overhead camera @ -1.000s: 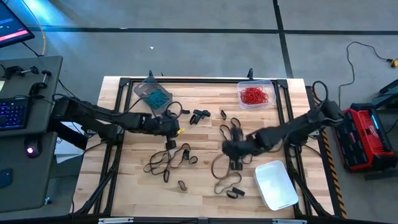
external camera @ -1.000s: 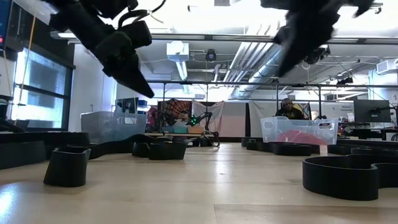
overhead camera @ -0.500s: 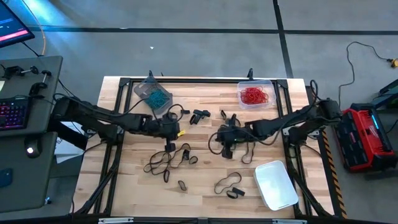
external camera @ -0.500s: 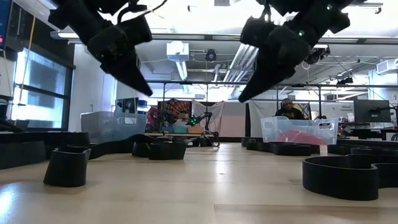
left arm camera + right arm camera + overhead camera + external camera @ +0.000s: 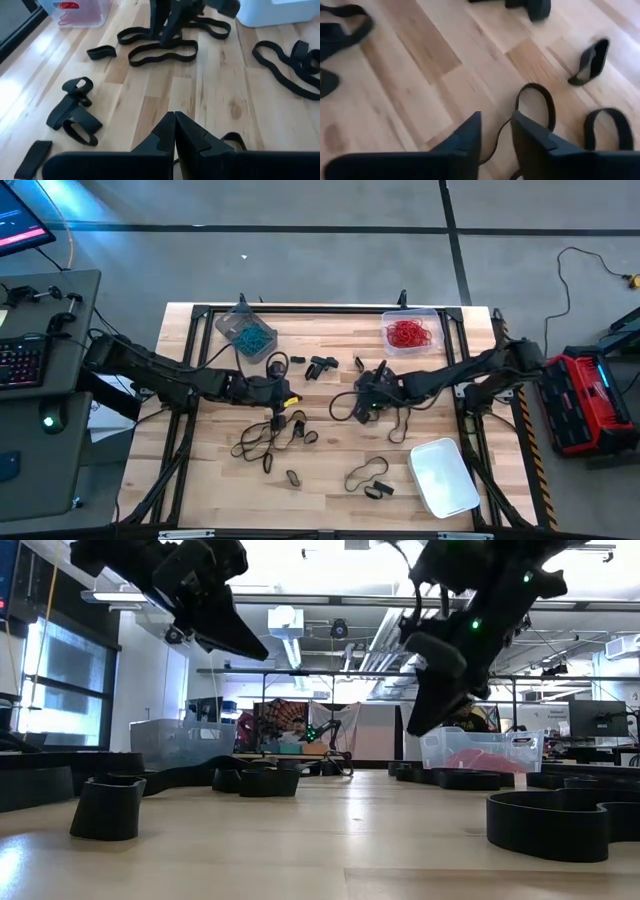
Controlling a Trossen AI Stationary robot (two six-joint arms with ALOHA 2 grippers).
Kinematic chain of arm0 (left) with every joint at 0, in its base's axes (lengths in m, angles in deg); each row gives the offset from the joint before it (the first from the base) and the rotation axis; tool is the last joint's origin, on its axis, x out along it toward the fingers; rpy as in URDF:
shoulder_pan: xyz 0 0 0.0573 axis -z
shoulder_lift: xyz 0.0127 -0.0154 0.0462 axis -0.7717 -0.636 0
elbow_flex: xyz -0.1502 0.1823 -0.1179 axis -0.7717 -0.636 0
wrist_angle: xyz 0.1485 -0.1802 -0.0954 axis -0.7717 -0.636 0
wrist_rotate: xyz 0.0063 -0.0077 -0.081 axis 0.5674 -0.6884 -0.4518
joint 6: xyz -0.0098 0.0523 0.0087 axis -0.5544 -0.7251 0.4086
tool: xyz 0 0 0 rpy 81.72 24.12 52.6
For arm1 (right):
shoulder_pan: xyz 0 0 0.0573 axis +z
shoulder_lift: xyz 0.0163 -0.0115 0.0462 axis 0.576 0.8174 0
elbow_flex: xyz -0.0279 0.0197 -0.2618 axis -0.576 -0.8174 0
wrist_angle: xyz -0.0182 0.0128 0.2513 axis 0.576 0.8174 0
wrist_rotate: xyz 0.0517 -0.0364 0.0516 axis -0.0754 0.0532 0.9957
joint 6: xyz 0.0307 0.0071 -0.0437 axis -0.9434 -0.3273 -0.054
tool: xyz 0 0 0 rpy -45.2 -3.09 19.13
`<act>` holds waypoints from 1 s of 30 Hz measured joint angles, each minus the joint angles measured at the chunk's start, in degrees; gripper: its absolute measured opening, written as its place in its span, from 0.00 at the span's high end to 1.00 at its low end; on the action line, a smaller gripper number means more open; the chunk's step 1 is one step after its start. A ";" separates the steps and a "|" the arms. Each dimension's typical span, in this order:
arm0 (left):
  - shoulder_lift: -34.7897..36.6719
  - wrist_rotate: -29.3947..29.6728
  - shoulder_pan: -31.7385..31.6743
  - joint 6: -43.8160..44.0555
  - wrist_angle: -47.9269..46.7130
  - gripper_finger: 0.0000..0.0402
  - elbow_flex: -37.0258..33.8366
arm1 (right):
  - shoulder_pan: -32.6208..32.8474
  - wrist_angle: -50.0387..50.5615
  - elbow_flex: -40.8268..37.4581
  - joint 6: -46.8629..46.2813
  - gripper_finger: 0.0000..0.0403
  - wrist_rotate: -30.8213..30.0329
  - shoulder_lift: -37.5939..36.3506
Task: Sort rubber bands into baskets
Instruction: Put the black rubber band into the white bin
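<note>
Black rubber band (image 5: 536, 102) beneath parted right pincer (image 5: 496, 131)

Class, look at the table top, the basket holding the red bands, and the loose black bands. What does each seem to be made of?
Table top: light wood planks, smooth finish; grain and board seams show.
Basket with red bands: probably clear plastic; its contents show through the walls.
Black bands: likely matte rubber or elastic; flat strips lying in limp loops.

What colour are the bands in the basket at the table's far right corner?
Red bands, clearest in the high view.
</note>
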 joint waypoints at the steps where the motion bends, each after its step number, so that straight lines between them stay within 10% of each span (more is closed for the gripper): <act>1: -0.02 0.00 0.15 0.40 -0.29 1.00 0.00 | -0.03 -0.02 0.00 -1.08 0.72 -0.04 0.85; 9: -0.02 0.09 2.16 0.96 -1.43 1.00 -0.01 | -1.17 -0.29 0.56 -3.27 0.43 -5.92 8.82; 15: -0.02 0.20 2.99 0.98 -1.47 1.00 -0.02 | -3.02 -0.38 0.98 -5.14 0.40 -5.90 12.02; 20: -0.02 1.02 3.27 1.77 -1.54 1.00 -0.02 | -3.80 -0.77 1.07 -5.16 0.53 -3.06 11.92; 27: -0.02 1.07 3.27 1.81 -1.67 1.00 -0.02 | -2.92 1.00 1.46 -0.34 0.96 1.87 7.89; 30: -0.22 1.16 3.27 1.81 -1.60 1.00 -0.02 | -0.92 3.03 3.70 1.26 0.95 0.42 5.19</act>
